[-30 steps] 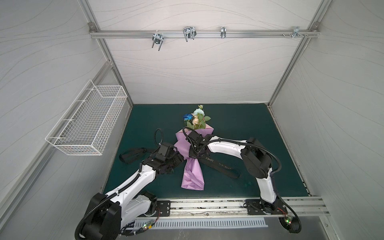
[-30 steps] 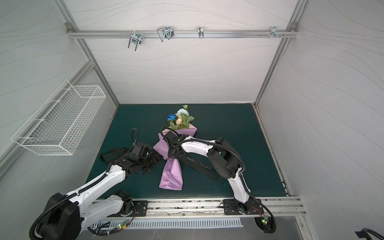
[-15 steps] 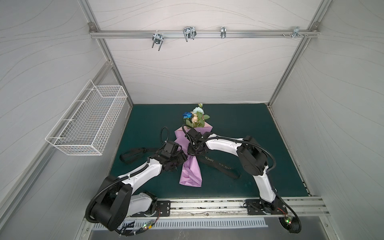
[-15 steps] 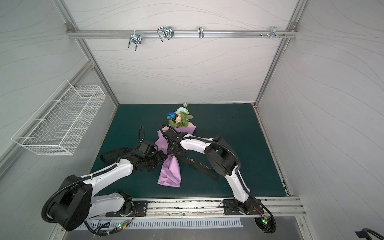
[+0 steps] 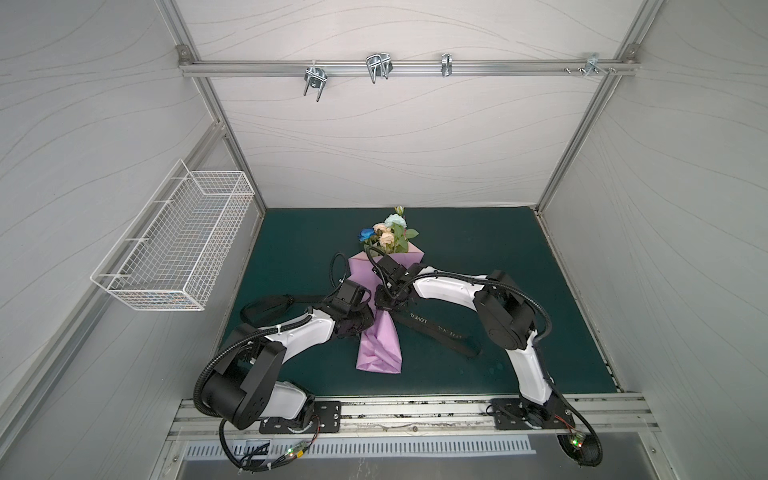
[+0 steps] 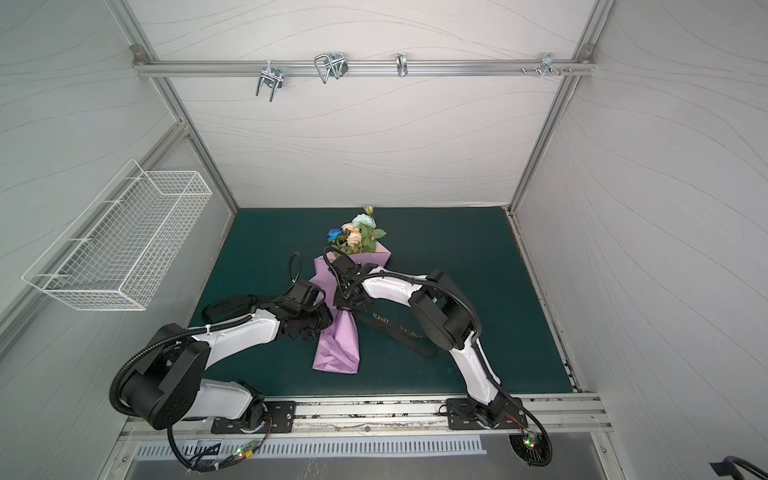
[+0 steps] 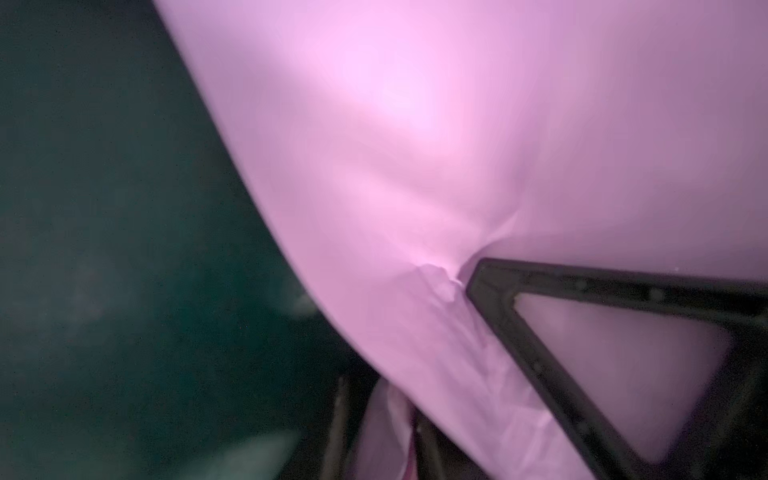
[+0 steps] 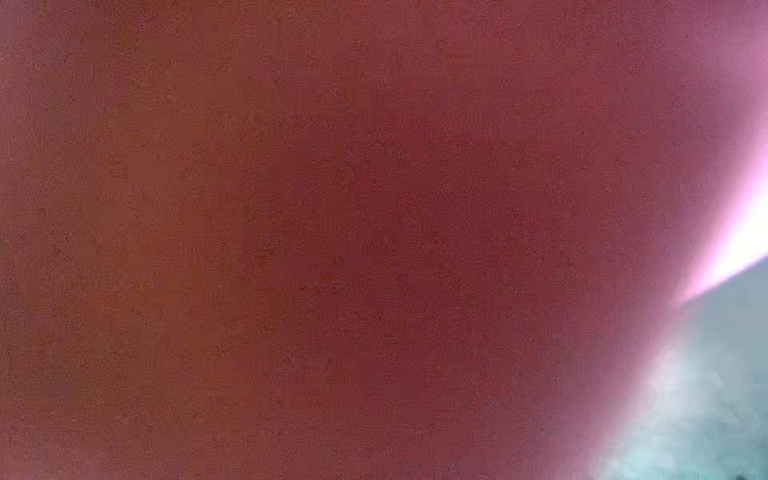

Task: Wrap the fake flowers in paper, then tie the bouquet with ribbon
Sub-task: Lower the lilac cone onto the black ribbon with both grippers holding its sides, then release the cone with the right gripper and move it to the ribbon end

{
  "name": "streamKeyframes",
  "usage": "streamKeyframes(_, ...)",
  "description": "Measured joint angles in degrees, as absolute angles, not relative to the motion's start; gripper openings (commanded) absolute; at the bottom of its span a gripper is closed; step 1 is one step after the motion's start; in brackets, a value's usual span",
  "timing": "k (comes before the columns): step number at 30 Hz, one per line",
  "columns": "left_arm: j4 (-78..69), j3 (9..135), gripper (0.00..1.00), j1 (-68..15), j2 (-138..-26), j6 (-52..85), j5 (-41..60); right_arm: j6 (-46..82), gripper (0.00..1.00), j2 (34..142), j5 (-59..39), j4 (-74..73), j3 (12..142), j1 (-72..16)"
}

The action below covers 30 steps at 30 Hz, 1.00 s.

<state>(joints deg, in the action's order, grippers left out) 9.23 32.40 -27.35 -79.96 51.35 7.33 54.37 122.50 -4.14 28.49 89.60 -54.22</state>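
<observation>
As paper [image 7: 415,124] blocks wrist views, ribbon [image 5: 436,330] flanks bouquet [image 5: 388,236].

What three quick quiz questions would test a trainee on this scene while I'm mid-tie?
1. Multiple choice: the blooms of the bouquet of fake flowers point A) toward the back wall, B) toward the arm bases, C) straight up?
2. True or false: the black ribbon shows on both sides of the lilac wrap.
3. Short answer: in the left wrist view, what does a finger of the left hand press into?
Key: 1 A. 2 True. 3 The lilac wrap.
</observation>
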Motion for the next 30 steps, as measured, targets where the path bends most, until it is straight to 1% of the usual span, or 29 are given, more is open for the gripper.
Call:
streamKeyframes(5,11.8,33.0,0.1,-27.4,-80.1,51.0,6.1,52.1,0.63,120.0,-3.7,29.5,87.6,-54.1)
streamKeyframes(7,12.5,33.2,0.1,-27.4,-80.1,50.9,5.8,50.7,0.68,117.9,-3.5,30.6,86.3,-54.1)
streamKeyframes(9,13.1,33.3,0.09,-27.4,-80.0,50.8,5.3,49.5,0.71,115.5,-3.4,31.6,85.3,-54.0)
streamKeyframes(12,13.6,33.4,0.05,-27.4,-79.9,50.6,4.9,47.9,0.72,111.6,-3.4,32.8,83.8,-53.9)
streamKeyframes(14,14.1,33.6,0.05,-27.4,-79.9,50.5,4.8,46.9,0.72,108.7,-3.3,33.3,82.2,-53.7)
streamKeyframes(17,14.5,33.8,0.02,-27.4,-79.9,50.3,4.7,46.1,0.73,103.4,-2.6,34.0,77.6,-53.1)
streamKeyframes(23,14.7,33.8,0.02,-27.4,-80.0,50.2,4.7,45.2,0.76,92.1,-0.4,37.3,66.5,-50.4)
streamKeyframes(25,14.8,33.8,0.02,-27.4,-80.0,50.2,4.7,45.2,0.77,87.4,0.9,39.1,62.2,-48.7)
streamKeyframes(27,14.8,33.8,0.02,-27.4,-80.0,50.3,4.7,45.5,0.8,81.9,2.8,41.9,57.8,-46.8)
streamKeyframes(30,14.8,33.8,0.02,-27.4,-80.0,50.7,4.8,45.6,0.8,74.0,6.3,46.9,53.1,-44.2)
